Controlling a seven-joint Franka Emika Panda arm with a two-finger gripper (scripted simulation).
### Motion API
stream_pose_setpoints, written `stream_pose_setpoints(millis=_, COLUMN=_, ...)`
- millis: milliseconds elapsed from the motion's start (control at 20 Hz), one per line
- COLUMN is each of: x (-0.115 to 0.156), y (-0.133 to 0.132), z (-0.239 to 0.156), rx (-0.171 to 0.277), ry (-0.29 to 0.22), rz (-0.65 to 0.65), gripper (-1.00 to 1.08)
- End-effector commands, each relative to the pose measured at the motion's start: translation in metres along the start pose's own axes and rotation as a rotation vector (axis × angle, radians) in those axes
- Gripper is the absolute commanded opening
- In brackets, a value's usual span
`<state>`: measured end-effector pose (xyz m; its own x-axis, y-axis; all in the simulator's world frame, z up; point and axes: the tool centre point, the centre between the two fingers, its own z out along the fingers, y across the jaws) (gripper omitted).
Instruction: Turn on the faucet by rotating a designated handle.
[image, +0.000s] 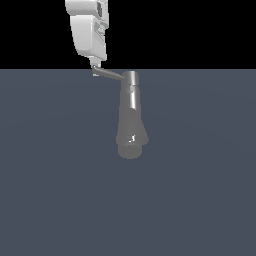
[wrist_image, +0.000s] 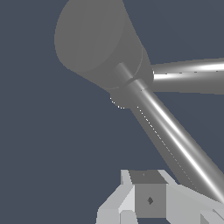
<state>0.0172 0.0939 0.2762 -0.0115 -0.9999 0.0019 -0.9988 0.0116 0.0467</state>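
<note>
I have the gripper (image: 95, 67) down at the free end of the handle (image: 110, 75), which sticks out from the faucet (image: 131, 117) cap toward ten o'clock in the exterior view. The faucet itself sits about mid-frame, its narrow cap at twelve o'clock and its flared base at six. Whether the fingers are clamped on the rod or only resting against its tip I cannot tell — the exterior view hides the jaws behind the white hand, and in the wrist view the handle (wrist_image: 175, 135) runs down beside one fingertip (wrist_image: 148, 199) with no clear pinch visible.

To do this step well, I judge I should push sideways on the rod tip and sweep it in an arc around the cap axis — not in a straight line, or the contact will slide off the end. I'd keep the contact low enough on the rod that it doesn't ride over the top.
</note>
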Motion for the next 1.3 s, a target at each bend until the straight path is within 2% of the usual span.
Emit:
stream_pose_setpoints(millis=0, x=0.005, y=0.006, z=-0.001, rx=-0.003, ry=0.001, rz=0.001, gripper=-1.00)
stream_pose_setpoints(millis=1150, x=0.055, y=0.064, z=-0.022, rx=-0.014, ry=0.001, rz=-0.007, gripper=-1.00)
stream_pose_setpoints(millis=1250, x=0.049, y=0.061, z=-0.021, rx=-0.010, ry=0.000, rz=-0.014, gripper=-1.00)
